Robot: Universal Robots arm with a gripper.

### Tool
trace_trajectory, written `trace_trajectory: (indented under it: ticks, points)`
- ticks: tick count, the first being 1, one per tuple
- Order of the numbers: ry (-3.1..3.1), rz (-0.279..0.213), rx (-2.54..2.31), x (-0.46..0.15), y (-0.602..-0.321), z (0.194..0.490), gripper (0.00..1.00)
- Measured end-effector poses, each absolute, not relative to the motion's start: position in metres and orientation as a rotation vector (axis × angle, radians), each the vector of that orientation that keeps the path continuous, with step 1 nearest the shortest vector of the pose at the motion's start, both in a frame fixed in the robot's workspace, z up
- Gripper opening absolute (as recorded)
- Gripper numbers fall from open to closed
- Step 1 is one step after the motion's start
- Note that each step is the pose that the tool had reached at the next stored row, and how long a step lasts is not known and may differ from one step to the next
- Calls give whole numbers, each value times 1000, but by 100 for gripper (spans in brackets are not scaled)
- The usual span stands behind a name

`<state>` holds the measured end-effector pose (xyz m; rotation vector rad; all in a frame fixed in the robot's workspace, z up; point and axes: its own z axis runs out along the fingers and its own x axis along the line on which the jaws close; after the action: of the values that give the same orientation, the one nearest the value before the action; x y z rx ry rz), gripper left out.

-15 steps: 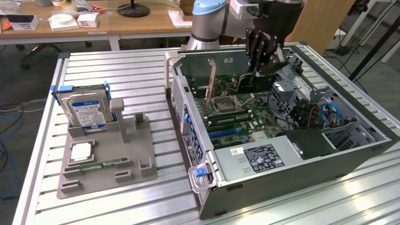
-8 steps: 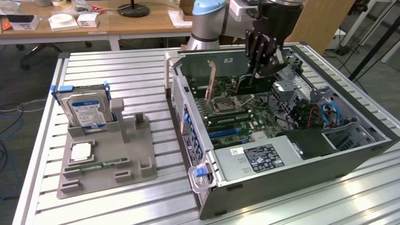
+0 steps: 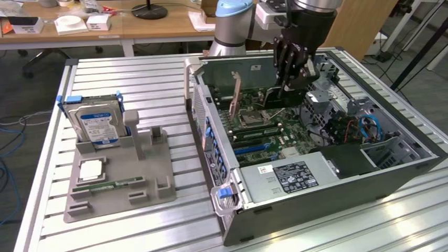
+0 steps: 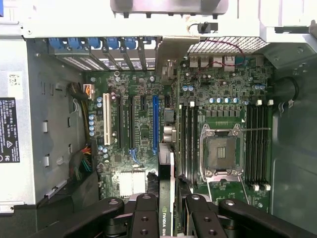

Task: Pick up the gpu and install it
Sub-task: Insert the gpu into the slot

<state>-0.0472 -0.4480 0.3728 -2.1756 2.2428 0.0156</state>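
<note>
Inside open computer case [image 3: 392, 173], above motherboard [image 4: 143, 89], you see gripper [image 3: 290, 86] clamped on gpu [image 4: 166, 198], card edge-down between fingers [image 4: 146, 218], silver bracket [image 3: 236, 89] toward case rear wall, near blue slot [image 4: 155, 124].

Slatted metal worktop [image 3: 133, 79] with two things sitting on it

So on the exterior view's left there's a grey parts tray [image 3: 119, 178] lying flat on the ribbed aluminium slats, and on the right a big open PC case [image 3: 315, 194] lying on its side, open side up. They sit near each other with a narrow strip of bare slats between them. The tray sits closer to the worktop's left edge, and the case takes up most of the right half.
</note>
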Motion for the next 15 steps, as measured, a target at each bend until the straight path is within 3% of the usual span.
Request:
trace_trajectory:
  ticks: [15]
  points:
    - [2243,16,-2175,-48,-448,366,26]
